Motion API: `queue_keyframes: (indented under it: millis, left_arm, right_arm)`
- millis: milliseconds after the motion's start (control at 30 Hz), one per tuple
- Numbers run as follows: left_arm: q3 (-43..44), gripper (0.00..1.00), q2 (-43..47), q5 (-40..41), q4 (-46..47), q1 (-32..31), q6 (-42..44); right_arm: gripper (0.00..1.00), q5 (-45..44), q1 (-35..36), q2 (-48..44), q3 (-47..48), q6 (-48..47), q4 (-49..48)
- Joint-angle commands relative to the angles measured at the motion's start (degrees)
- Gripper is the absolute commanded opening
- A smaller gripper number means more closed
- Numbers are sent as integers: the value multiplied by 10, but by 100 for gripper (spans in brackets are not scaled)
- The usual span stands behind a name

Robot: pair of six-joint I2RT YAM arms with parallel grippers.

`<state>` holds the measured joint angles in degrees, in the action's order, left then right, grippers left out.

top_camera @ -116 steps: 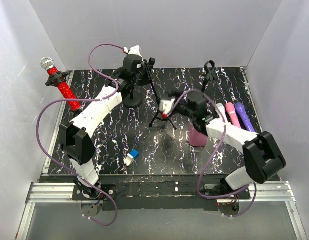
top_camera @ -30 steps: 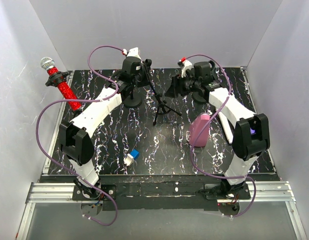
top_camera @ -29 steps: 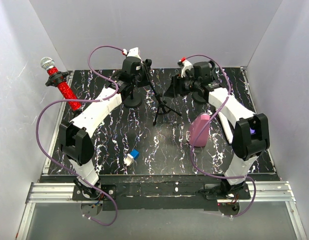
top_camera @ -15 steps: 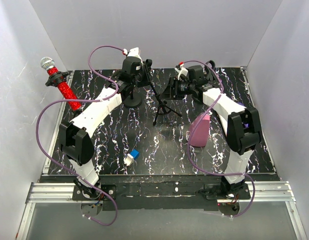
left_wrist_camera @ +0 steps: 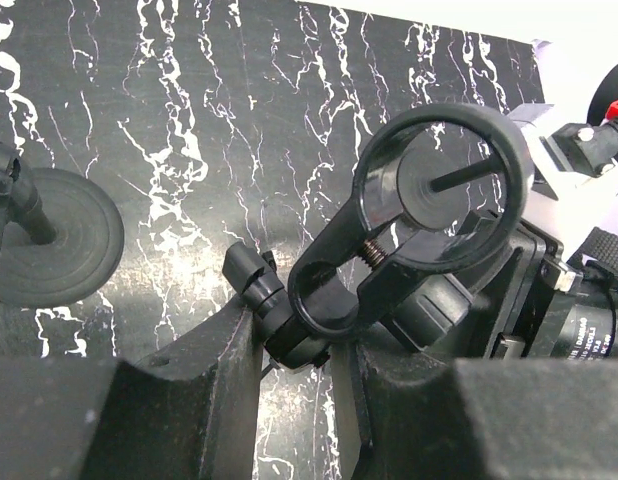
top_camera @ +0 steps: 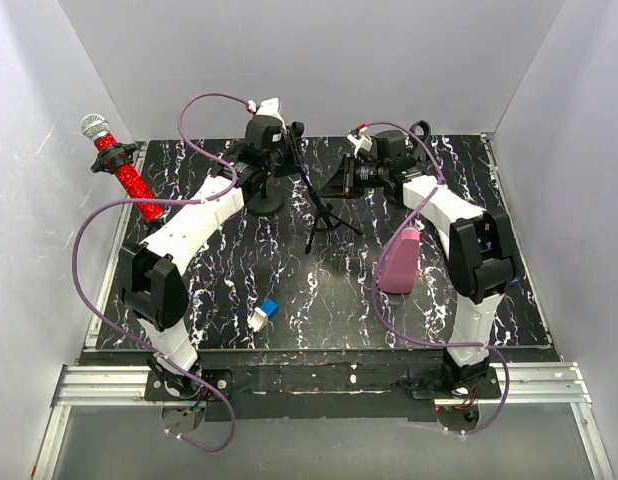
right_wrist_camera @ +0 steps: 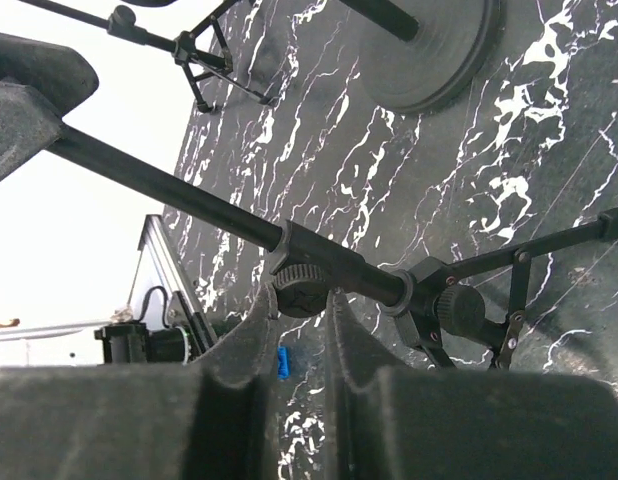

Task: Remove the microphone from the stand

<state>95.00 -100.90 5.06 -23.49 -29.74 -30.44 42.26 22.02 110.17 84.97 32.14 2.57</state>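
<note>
Robot lab cell — white enclosure walls [top_camera: 289, 60], aluminium rail frame [top_camera: 89, 385], marbled tabletop [top_camera: 319, 290].

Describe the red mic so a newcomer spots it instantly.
On the black marbled table, go to the far left corner. The red microphone slants across the edge. Only it has a glittery red body and silver mesh head; the pink object is plain.

You see your right gripper [right_wrist_camera: 300, 305] closing near the knurled knob on the tripod stand [right_wrist_camera: 189, 195], its slanted black pole crossing just above both fingers. Beyond, a round base [right_wrist_camera: 429, 50] sits on the marbled desk [right_wrist_camera: 549, 150].
</note>
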Motion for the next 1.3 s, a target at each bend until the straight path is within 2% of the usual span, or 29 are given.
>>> queue_keyframes:
  millis: [0, 100, 167, 300, 367, 467, 533, 600, 633, 700, 767, 900, 967, 1133, 1267]
  left_arm:
    - [-12, 0, 27, -24, -36, -5, 11]
    - [-10, 0, 26, -30, -37, -5, 28]
    - [-7, 0, 27, -37, -36, -4, 44]
    - [-7, 0, 30, -45, -35, 1, 56]
    - [-5, 0, 31, -51, -34, 2, 62]
    - [-5, 0, 31, -76, -34, 3, 67]
    - [-5, 0, 31, -91, -33, 3, 67]
    - [-5, 0, 32, -111, -31, 3, 67]
    - [-5, 0, 33, -122, -31, 3, 68]
    - [-4, 0, 32, -143, -30, 3, 71]
    - [-3, 0, 31, -164, -28, 3, 77]
    - [0, 0, 26, -176, -21, 2, 99]
    - [1, 0, 26, -156, -17, 1, 109]
    - [16, 0, 9, -104, -7, 0, 142]
    - [25, 0, -2, -105, 2, 0, 163]
  right_arm:
    - [2, 36, -3, -10, 7, 4, -51]
    - [1, 67, -6, -19, -1, -39, -63]
    - [1, 89, -2, -35, -2, -124, -53]
    - [1, 49, 21, -95, -47, -405, -5]
    - [1, -6, 42, -134, -106, -604, -19]
    - [1, -71, 67, -186, -236, -797, -204]
    - [1, -85, 72, -197, -333, -872, -437]
    - [1, -71, 75, -175, -386, -963, -585]
    - [4, -68, 76, -159, -405, -1015, -641]
    - [25, -64, 77, -124, -425, -1073, -733]
    - [41, -70, 75, -132, -438, -1090, -735]
    - [51, -89, 74, -220, -454, -1052, -610]
    - [59, -93, 75, -268, -459, -1019, -539]
    - [73, -105, 74, -359, -434, -911, -347]
    - [74, -148, 74, -365, -393, -774, -287]
